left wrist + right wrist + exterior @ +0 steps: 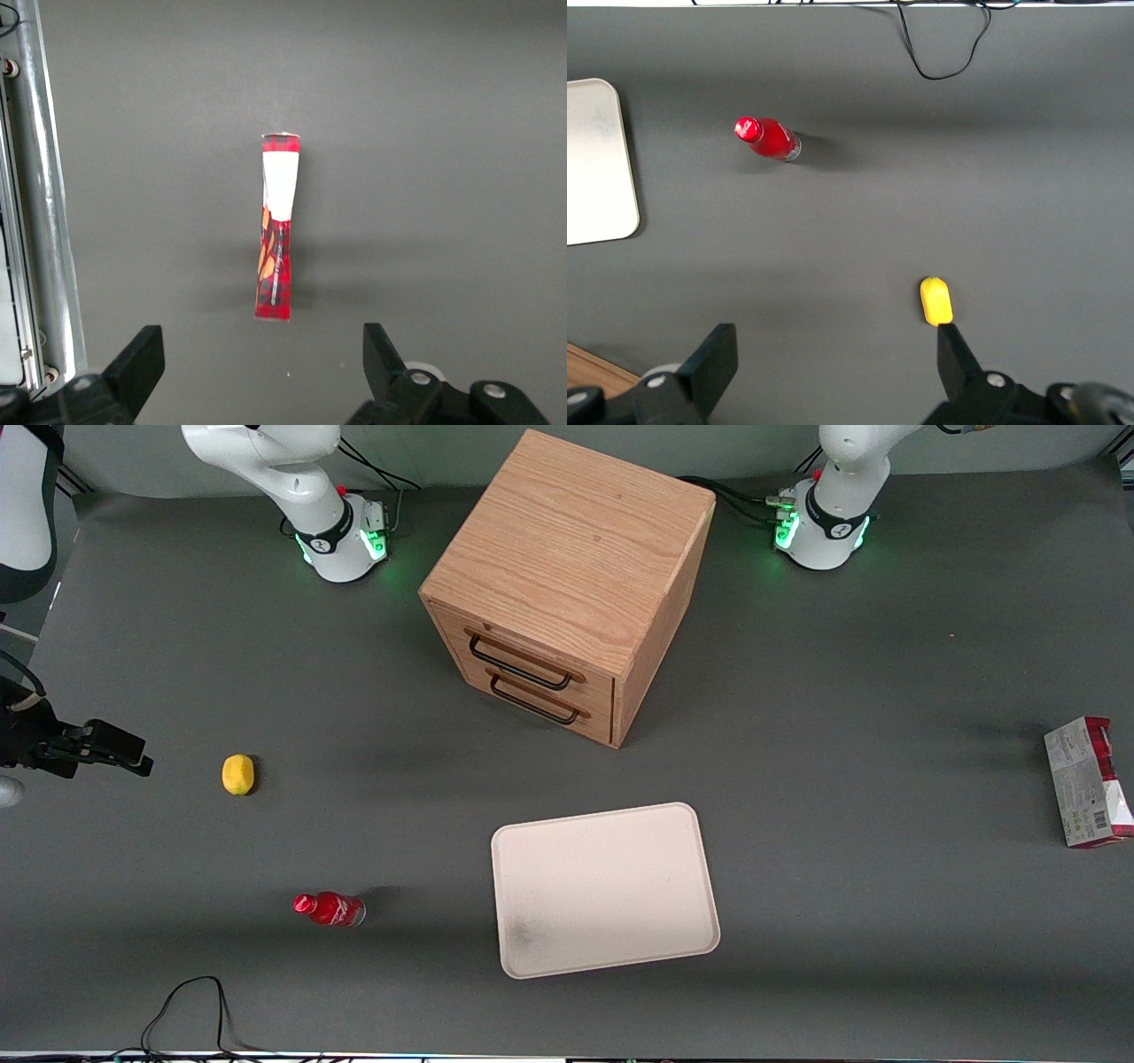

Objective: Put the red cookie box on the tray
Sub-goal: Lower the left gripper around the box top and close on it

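Fingers (142, 359) spread above red cookie box (275, 228), gripper (264, 363) clear.

Red cookie box (1091, 782) edge-cropped; gripper (262, 359) partly cropped

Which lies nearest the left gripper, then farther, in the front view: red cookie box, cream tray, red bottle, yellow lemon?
The left gripper, fingers open, hovers over the box at the working arm's end of the table.
1. Thin red cookie box, below it.
2. Cream-white rectangular tray, mid-table.
3. Small red bottle, toward the parked arm's end.
4. Yellow lemon, farthest.
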